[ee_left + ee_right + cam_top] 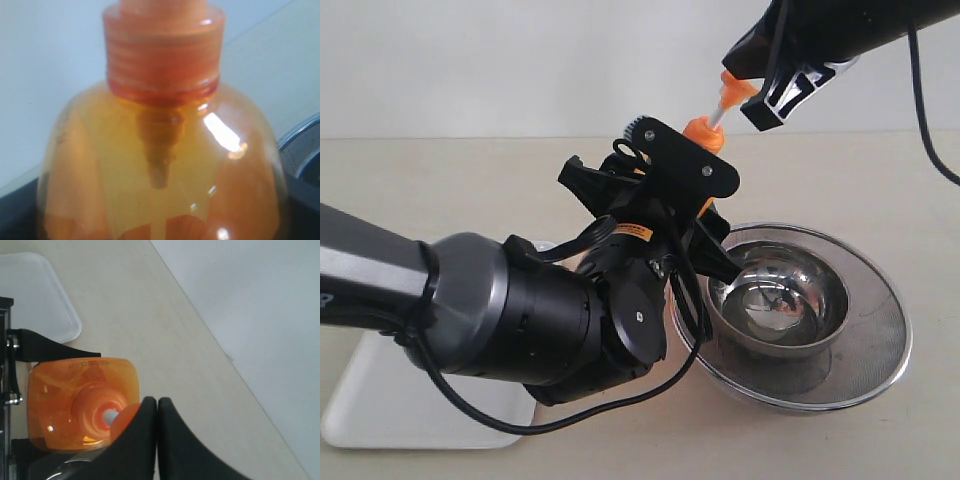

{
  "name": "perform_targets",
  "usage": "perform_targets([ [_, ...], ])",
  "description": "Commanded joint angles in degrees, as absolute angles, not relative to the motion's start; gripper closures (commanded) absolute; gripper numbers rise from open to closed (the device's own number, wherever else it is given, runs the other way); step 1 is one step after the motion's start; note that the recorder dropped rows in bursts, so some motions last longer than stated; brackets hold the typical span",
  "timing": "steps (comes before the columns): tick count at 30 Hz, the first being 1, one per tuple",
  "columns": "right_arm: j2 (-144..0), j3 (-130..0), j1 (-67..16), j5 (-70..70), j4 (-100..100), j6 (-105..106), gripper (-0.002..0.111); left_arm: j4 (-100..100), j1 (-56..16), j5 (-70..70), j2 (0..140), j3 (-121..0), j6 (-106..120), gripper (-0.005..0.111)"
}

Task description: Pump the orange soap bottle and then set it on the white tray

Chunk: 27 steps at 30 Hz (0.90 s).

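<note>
Pump step in hand: left gripper [665, 215] clamps the orange soap bottle [160, 165] aloft, tilted over the steel bowl [780, 300]; right gripper [157, 410], jaws together, rests on the pump head; next, judged: press along the stem, then carry to the white tray [380, 400].

Steel bowl [820, 290] close beside orange soap bottle [703, 133]; open tabletop [880, 180] beyond

The translucent orange soap bottle [160, 170] and its ribbed collar [162, 50] fill the view, a mesh strainer [296, 150] just beside.
</note>
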State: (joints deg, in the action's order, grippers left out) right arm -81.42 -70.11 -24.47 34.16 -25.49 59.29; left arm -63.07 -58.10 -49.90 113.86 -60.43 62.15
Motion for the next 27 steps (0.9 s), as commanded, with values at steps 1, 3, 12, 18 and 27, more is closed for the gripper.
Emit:
perform_targets([
  [1, -82.9, -69.3, -24.4, 39.5, -25.3, 58.8, 0.108, -61.6, -58.5, -49.5, 113.8, -60.8, 61.7, 0.102],
  [3, -82.9, -69.3, -24.4, 39.7, -25.3, 58.8, 0.108, -61.6, -58.5, -49.5, 113.8, -60.8, 61.7, 0.102],
  [12, -82.9, -69.3, -24.4, 41.6, -25.3, 58.6, 0.108, -61.6, -58.5, -49.5, 113.8, -60.8, 61.7, 0.102],
  [18, -82.9, -69.3, -24.4, 41.8, -25.3, 58.4, 0.108, -61.6, -58.5, -49.5, 113.8, -60.8, 61.5, 0.102],
  [27, -83.3, -69.3, -24.4, 42.2, -25.3, 58.1, 0.108, -61.6, -58.5, -49.5, 113.8, -60.8, 61.5, 0.102],
])
